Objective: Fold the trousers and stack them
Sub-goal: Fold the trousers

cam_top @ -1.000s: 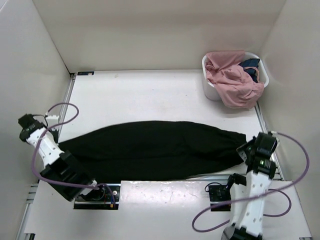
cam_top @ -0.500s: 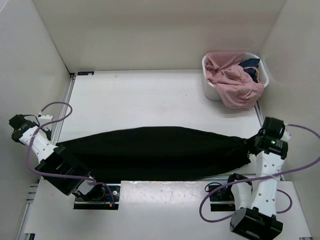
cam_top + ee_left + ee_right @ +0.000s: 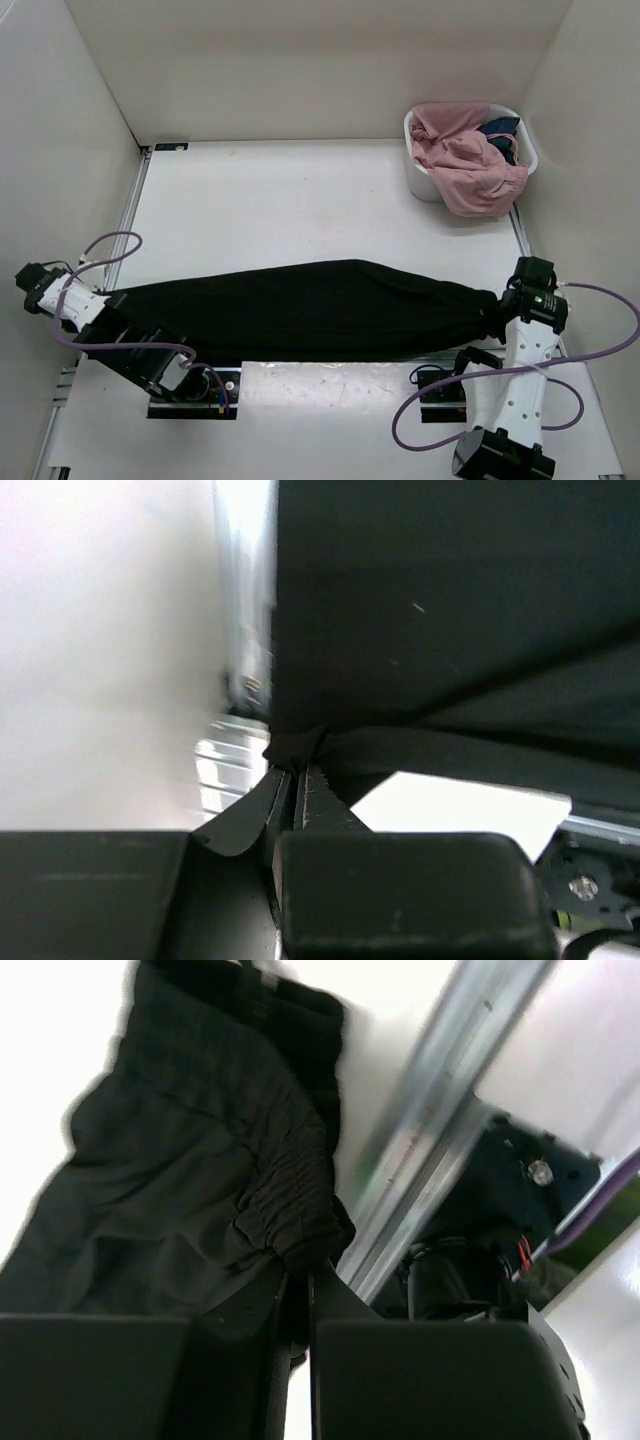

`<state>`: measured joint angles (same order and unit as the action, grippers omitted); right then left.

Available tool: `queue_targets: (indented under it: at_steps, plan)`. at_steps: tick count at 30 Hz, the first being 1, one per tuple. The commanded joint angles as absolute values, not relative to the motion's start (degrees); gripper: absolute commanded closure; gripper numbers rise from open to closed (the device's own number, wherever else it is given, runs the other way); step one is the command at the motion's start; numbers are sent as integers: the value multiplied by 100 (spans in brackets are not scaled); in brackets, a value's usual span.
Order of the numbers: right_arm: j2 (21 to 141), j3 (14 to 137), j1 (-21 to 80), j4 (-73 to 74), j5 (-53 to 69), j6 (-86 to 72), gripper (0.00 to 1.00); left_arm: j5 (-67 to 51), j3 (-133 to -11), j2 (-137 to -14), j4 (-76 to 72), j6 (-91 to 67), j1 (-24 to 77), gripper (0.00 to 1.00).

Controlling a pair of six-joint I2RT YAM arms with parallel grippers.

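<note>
Spanning the near side of the table (image 3: pixel 300 190), the trousers (image 3: pixel 300 305) are clamped at opposite ends by the left gripper (image 3: pixel 298 777) and the right gripper (image 3: pixel 298 1275).

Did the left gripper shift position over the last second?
Yes. In the top view the left gripper, shut on the trousers, has moved left and toward the near edge, farther from the basket in the far right corner.

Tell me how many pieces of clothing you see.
3: black trousers near the table's front, a pink garment draped over the white basket, a dark blue cloth inside it. More may lie beneath.
</note>
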<state>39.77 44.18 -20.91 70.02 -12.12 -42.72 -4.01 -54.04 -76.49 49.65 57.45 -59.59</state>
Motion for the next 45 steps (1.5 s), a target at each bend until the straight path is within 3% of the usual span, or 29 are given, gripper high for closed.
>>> queue_targets:
  at_steps: [1,5,8,11,12,13,14,18,21,22,25,28,32,37,45]
  plan:
    - [3885,4097,-2118,7102,-1485,-4746,100,-343,-4994,-7444,4826,6135,-6064,86]
    - [3885,3824,-2118,7041,-1670,-4939,100,-290,-4800,-7505,4711,6187,-6187,86]
    - [3885,3823,-2118,7040,-1731,-5010,87,-290,-4747,-7567,4711,6240,-6292,86]
    - [3885,3884,-2118,7093,-1889,-5097,34,-185,-4746,-7620,4711,6363,-6415,78]
    - [3885,3972,-2118,7310,-1985,-5202,23,-185,-4746,-7620,4711,6442,-6416,64]
    - [3885,4042,-2118,7417,-2230,-5377,12,-124,-4746,-7620,4711,6495,-6468,61]
    - [3824,4226,-2118,7418,-2293,-5379,10,-123,-4746,-7620,4711,6565,-6538,58]
    - [3674,4745,-2118,7166,-2409,-5055,9,-70,-5053,-7620,4711,6671,-6697,53]
    - [3787,5132,-2118,6402,-1769,-4081,17,-359,-5403,-7507,4859,6785,-6697,51]
    - [3884,5263,-2118,6294,-1245,-3878,25,-508,-5536,-7445,4991,6785,-6697,51]
    - [4481,5353,-1987,6082,-617,-3350,28,-1132,-6011,-7155,5517,6943,-6628,46]
    - [5105,5432,-1426,6030,-580,-3199,28,-1292,-5960,-6856,5678,7083,-6171,35]
    - [5869,5116,39,5836,-1106,-3497,30,-959,-5152,-6960,5565,6681,-5415,33]
    - [6494,4378,1053,5354,-1301,-4331,30,-396,-4649,-7767,4572,5732,-5002,33]
    - [7548,3674,318,3824,-1617,-4403,33,149,-4430,-8736,3614,5046,-3833,35]
